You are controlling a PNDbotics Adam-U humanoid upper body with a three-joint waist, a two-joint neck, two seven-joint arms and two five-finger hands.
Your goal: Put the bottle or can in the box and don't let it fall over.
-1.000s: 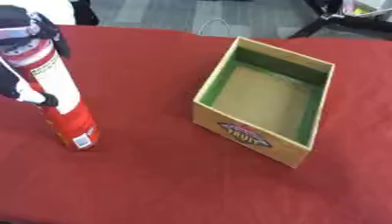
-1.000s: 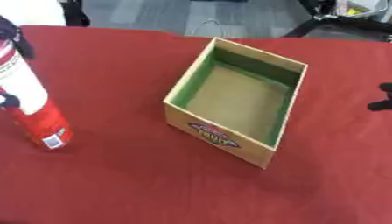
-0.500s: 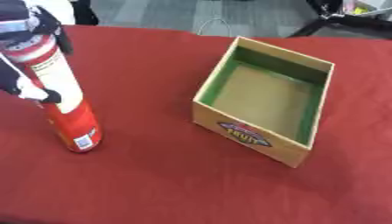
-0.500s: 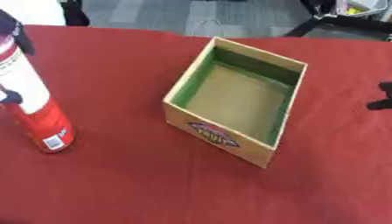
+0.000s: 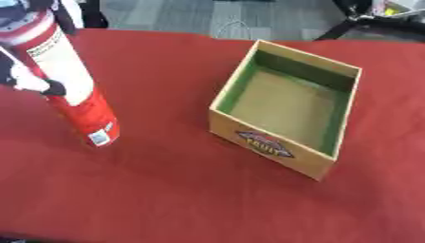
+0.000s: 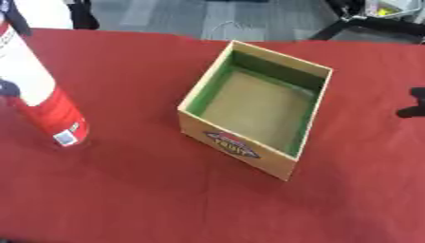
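A tall red and white can (image 5: 70, 90) is held just above the red table (image 5: 191, 190), far over on the left side. It leans a little, with its top tipped toward the left and its bottom off the cloth. The robot's left hand (image 5: 29, 83) is on the can about halfway up. A white and black finger curls across the front of the can, so the hand has hold of it. The wooden box (image 5: 286, 107) sits well apart from the can, to the right. The box is green inside and has nothing in it. It has a picture label on its front wall. At the right edge, a dark bit of the right hand (image 6: 412, 103) shows, and it is open.
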